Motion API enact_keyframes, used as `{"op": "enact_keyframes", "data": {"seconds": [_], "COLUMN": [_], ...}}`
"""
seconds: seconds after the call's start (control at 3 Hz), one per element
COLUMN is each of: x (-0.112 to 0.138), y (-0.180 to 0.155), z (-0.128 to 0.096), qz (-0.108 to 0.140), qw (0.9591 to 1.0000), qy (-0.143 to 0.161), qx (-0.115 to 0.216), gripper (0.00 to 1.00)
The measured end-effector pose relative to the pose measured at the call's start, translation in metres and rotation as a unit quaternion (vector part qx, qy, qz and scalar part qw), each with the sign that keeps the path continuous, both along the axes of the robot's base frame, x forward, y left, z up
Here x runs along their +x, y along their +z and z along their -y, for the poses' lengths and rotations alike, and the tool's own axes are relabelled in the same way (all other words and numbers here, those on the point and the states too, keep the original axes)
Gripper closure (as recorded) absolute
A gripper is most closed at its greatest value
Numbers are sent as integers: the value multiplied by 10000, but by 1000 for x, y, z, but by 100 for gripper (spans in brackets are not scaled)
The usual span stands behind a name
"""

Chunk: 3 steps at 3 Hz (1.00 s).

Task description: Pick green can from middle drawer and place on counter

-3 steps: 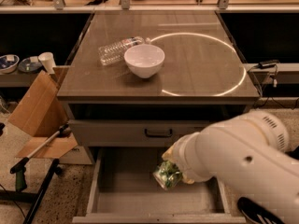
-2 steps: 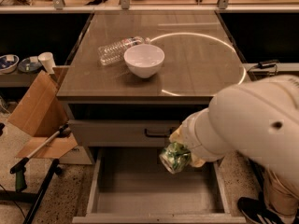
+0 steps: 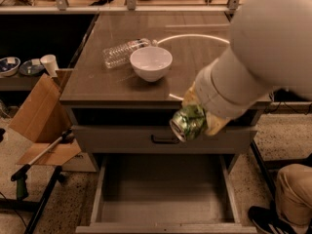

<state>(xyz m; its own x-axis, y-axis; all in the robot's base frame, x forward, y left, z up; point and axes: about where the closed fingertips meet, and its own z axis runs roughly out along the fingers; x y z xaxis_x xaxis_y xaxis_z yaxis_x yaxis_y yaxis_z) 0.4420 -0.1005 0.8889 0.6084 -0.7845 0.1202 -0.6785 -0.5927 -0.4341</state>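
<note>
The counter (image 3: 97,82) carries one white bowl (image 3: 151,62) and one clear bottle (image 3: 122,54) lying on its side just beside it. Below, the middle drawer (image 3: 161,199) stands open, its grey floor showing. The gripper (image 3: 194,120) clasps the one green can (image 3: 185,126), tilted, in the air above that drawer, before the drawer front (image 3: 122,138).

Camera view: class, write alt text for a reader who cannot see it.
The gripper holds the green can in the air above the open middle drawer, in front of the counter. A white bowl and a clear bottle on its side rest on the counter.
</note>
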Motion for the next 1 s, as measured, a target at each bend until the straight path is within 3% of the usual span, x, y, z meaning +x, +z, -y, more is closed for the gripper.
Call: {"op": "enact_keyframes", "data": {"seconds": [0.67,1.0], "x": [78,122], "y": [71,74], "z": [-9,-2], "qz": [261,308], "qw": [9996,9992], "qy": [19,172], "qx": [70,201], "gripper": [100,100]}}
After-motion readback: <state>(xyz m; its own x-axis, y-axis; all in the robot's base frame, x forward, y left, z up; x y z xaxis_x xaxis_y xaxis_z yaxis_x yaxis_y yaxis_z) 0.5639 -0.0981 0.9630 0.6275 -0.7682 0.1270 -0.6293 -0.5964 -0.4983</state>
